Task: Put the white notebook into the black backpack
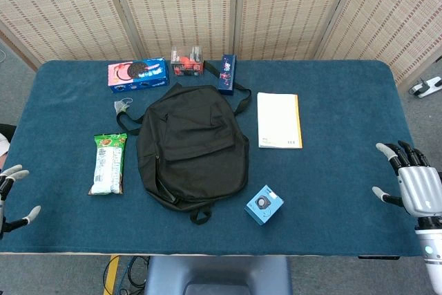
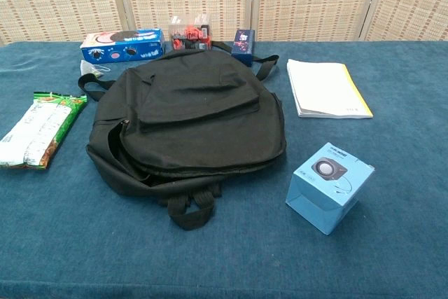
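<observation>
The black backpack [image 1: 190,146] [image 2: 187,120] lies flat in the middle of the blue table, unzipped, with a gap open at its front left. The white notebook [image 1: 278,120] [image 2: 327,89], with a yellow right edge, lies flat just right of the backpack, apart from it. My left hand [image 1: 10,195] hovers at the table's near left edge, fingers spread and empty. My right hand [image 1: 414,181] is at the near right edge, fingers spread, holding nothing. Neither hand appears in the chest view.
A light blue box [image 1: 264,204] [image 2: 329,185] sits near the backpack's front right. A green snack bag [image 1: 108,164] [image 2: 38,131] lies at left. Along the back stand a blue cookie box [image 1: 137,74], a red-filled clear box [image 1: 187,61] and a dark blue box [image 1: 227,72].
</observation>
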